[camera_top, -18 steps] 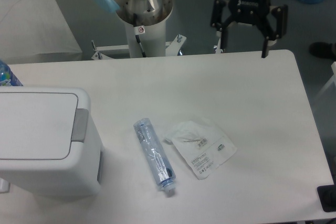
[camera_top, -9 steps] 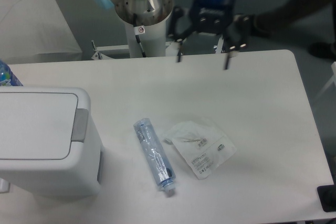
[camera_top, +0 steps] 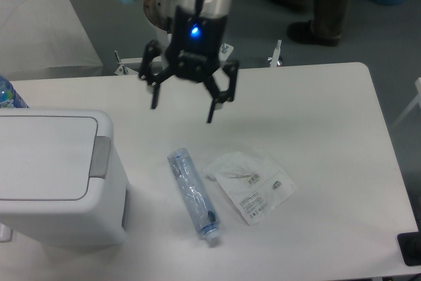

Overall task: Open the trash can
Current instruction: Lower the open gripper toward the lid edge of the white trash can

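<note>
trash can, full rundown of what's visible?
The trash can is a large boxy white bin, plastic by the look, with rounded corners. Its flat rectangular lid lies shut, with a grey push tab on its right edge. It stands upright at the table's left side, cut off by the frame. Nothing touches it; the open end effector hangs apart, up and to the right.

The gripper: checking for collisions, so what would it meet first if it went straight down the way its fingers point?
Probably the bare white table; the open black two-finger gripper hangs beyond the packaged syringe, though depth is unclear.
</note>
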{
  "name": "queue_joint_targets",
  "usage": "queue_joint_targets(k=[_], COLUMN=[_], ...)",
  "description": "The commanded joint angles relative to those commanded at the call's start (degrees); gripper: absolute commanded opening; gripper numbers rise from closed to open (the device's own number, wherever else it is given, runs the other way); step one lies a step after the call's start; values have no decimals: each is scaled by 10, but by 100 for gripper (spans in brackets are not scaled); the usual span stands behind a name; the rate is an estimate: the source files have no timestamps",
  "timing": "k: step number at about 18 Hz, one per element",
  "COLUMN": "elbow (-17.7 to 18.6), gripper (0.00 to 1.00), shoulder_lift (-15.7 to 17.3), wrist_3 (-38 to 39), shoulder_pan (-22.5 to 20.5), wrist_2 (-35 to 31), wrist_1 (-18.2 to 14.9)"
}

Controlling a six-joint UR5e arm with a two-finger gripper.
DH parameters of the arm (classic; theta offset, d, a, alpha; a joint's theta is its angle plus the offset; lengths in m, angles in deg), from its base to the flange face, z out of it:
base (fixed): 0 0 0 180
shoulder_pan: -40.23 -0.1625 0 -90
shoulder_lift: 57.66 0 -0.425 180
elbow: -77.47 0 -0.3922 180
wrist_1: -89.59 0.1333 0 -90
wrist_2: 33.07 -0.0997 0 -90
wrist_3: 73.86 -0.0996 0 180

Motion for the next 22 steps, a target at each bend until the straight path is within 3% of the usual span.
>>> queue_joint_targets(k=[3, 22], elbow=[10, 2], gripper=[100, 100], shoulder_lift=[-10, -44], wrist_3=[47, 51], shoulder_pan=[10, 42], wrist_2=[0, -1], wrist_1=[39, 41])
